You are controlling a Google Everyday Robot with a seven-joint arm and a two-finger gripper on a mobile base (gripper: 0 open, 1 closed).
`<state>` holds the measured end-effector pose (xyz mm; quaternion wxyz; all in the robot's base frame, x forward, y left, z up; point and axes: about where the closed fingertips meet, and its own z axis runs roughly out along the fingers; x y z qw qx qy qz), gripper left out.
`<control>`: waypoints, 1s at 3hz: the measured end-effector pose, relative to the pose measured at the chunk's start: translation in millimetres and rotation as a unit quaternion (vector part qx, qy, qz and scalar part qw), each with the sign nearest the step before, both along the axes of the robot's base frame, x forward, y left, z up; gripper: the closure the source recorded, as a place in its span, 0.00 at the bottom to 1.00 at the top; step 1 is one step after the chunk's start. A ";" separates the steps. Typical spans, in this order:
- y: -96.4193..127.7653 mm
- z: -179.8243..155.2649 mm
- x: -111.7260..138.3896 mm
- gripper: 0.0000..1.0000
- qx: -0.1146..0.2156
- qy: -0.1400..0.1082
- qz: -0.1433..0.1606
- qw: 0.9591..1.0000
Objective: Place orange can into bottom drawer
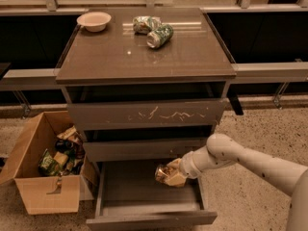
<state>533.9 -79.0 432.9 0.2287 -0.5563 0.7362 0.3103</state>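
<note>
The orange can point(163, 173), dented, orange-gold and brown with a silver end, is held on its side in my gripper point(172, 175). The gripper is shut on it, at the end of my white arm reaching in from the right. The can hangs over the right part of the bottom drawer point(144, 216), which is pulled out and open, with a plain front. The can is above the drawer floor, just under the narrow middle drawer point(144, 149).
Two crushed green-and-silver cans point(154, 29) and a pale bowl point(94, 20) sit on the cabinet top. The white-scratched upper drawer point(147, 113) is partly out. An open cardboard box point(43, 191) with several packets stands on the floor left of the cabinet.
</note>
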 end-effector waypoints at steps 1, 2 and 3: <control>-2.0 -54.8 1.3 1.00 0.002 0.014 0.010 1.000; -4.3 -115.2 0.8 1.00 0.007 0.043 -0.007 0.999; -7.2 -162.1 4.8 1.00 0.010 0.063 -0.040 0.997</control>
